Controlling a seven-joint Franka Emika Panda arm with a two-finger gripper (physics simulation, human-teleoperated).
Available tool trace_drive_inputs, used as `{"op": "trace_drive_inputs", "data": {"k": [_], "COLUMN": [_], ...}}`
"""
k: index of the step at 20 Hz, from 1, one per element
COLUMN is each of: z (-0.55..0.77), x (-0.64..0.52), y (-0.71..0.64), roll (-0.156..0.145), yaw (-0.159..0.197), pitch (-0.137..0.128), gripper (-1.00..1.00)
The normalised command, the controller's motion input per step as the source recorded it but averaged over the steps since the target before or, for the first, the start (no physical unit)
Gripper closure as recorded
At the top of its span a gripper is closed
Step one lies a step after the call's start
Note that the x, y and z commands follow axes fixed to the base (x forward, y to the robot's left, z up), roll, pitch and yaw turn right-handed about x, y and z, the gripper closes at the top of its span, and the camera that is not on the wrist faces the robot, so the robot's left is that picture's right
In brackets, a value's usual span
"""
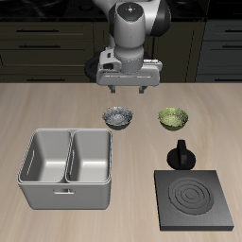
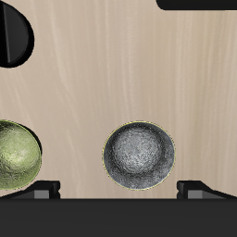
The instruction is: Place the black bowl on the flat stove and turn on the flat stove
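The black bowl (image 1: 118, 117) stands upright on the table, dark outside with a pale speckled inside; it also shows in the wrist view (image 2: 139, 155). The flat stove (image 1: 196, 200) is a black plate with ring marks near the table's front edge, with its black knob (image 1: 181, 154) just behind the rings. My gripper (image 1: 129, 91) hangs above the table, slightly behind the black bowl, open and empty. In the wrist view the gripper (image 2: 120, 190) has its fingertips (image 2: 44, 190) spread wide, with the bowl just beyond them.
An olive-green bowl (image 1: 172, 117) of the same size stands beside the black bowl and shows in the wrist view (image 2: 17, 155). A grey two-compartment bin (image 1: 66, 168) stands near the front edge, beside the stove.
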Motion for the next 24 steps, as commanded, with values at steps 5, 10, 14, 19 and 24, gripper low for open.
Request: {"op": "trace_drive_inputs", "data": {"k": [5,10,14,19,24], "z": [-0.34,-0.29,-0.24,-0.08,-0.11], "x": [0.06,-0.05,-0.17,-0.15,-0.09], "y": [-0.01,0.08,0.12,-0.01,-0.06], "roll": [-0.024,-0.005,-0.002,-0.027,-0.018], "yaw": [-0.015,-0.029,-0.023,0.008,-0.006], "pitch": [0.052,0.05,0.033,-0.032,-0.029], "gripper": [-1.0,-1.0,-1.0,-1.0,-1.0]}}
